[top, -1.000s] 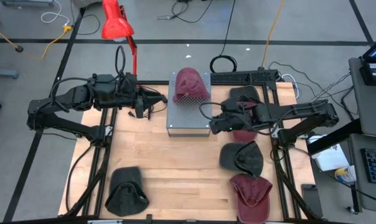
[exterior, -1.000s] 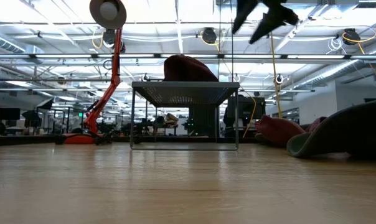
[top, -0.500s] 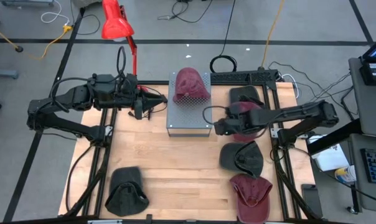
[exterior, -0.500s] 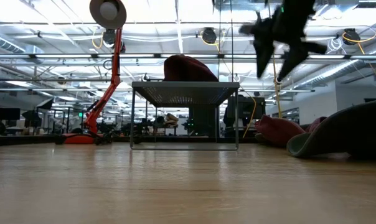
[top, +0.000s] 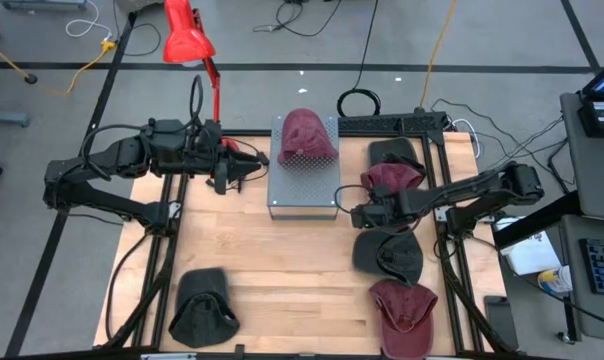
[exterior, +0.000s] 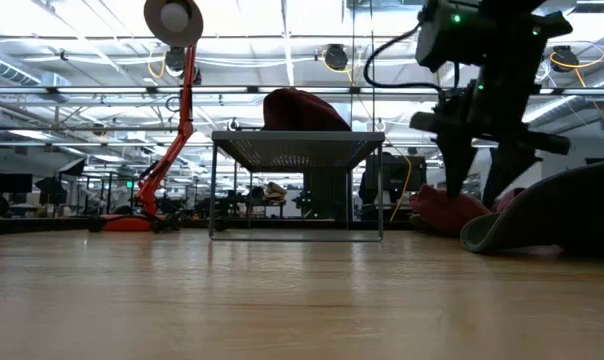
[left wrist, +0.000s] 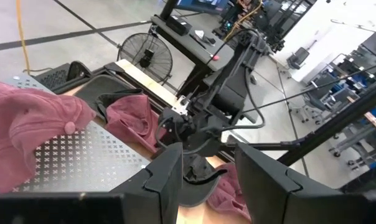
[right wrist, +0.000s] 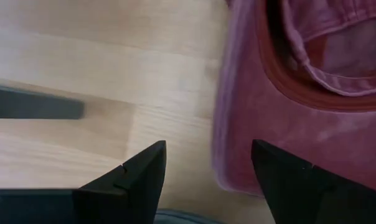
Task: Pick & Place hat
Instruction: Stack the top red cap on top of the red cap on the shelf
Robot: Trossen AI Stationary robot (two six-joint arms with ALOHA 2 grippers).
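Right wrist view shows the maroon hat (right wrist: 300, 118) just beyond the right gripper (right wrist: 206, 180), its brim edge lying between the two spread fingertips (right wrist: 138, 180), which hold nothing. From above, that hat (top: 390, 180) lies on the wooden table (top: 282, 270) just to the right of the perforated metal stand (top: 303, 185), and the right gripper (top: 362, 214) hovers at the hat's near edge, off the stand's front right corner. The hat is soft, crumpled cloth, turned so its paler lining and inner band show. Six hats are in view: three maroon and three dark. One maroon hat (top: 306, 135) sits on top of the stand; to the stand's right a dark one (top: 392, 152) lies at the back, then the maroon hat, another dark one (top: 390, 254) and a maroon one (top: 407, 310) toward the front. The last dark hat (top: 202, 318) lies off the stand's front left. The left gripper (top: 244, 166) waits just left of the stand, its fingers (left wrist: 169, 174) partly apart and empty.
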